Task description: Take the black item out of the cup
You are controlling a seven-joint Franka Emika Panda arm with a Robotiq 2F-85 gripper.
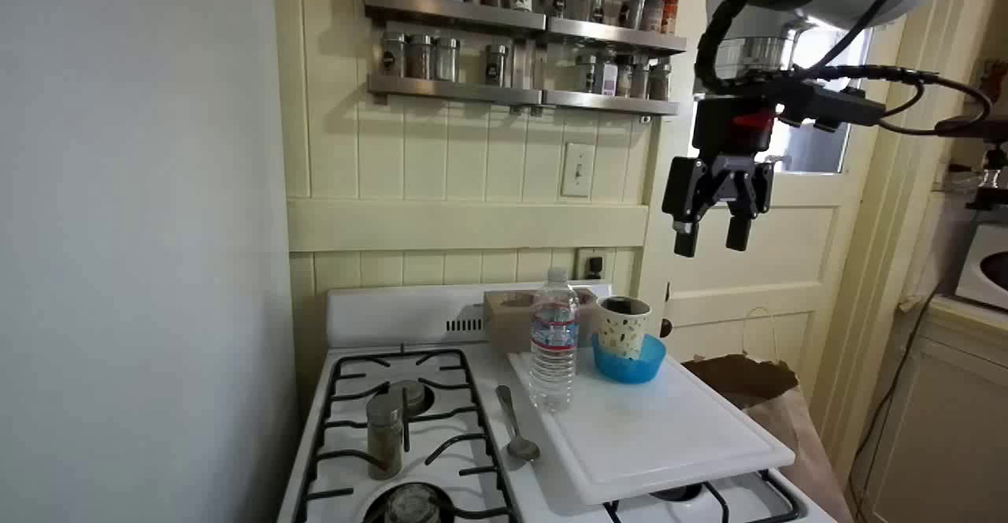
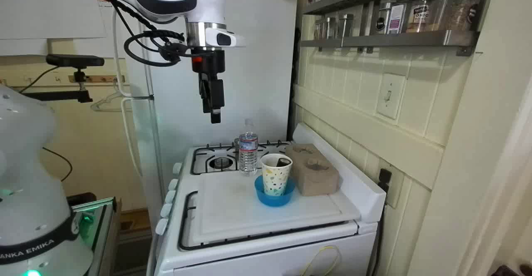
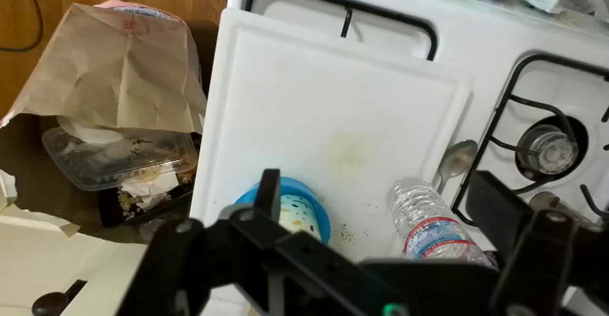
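Observation:
The cup is a whitish speckled cup (image 1: 622,332) standing in a round blue bowl (image 1: 630,369). Both also show in an exterior view, cup (image 2: 275,181) and bowl (image 2: 273,201). A black item (image 2: 283,162) leans inside the cup with its top near the rim. In the wrist view the cup (image 3: 299,215) and blue bowl (image 3: 324,221) are partly behind a finger, and the black item is hidden. My gripper (image 1: 712,243) is open and empty, high above the stove and apart from the cup; it also shows in an exterior view (image 2: 215,118) and the wrist view (image 3: 380,194).
A clear water bottle (image 1: 554,365) stands upright beside the cup on a white cutting board (image 1: 669,436). A brown block (image 2: 318,180) sits behind the cup. A spoon (image 1: 520,446) and a spice jar (image 1: 384,440) are on the stove. A paper bag (image 3: 123,73) stands beside the stove.

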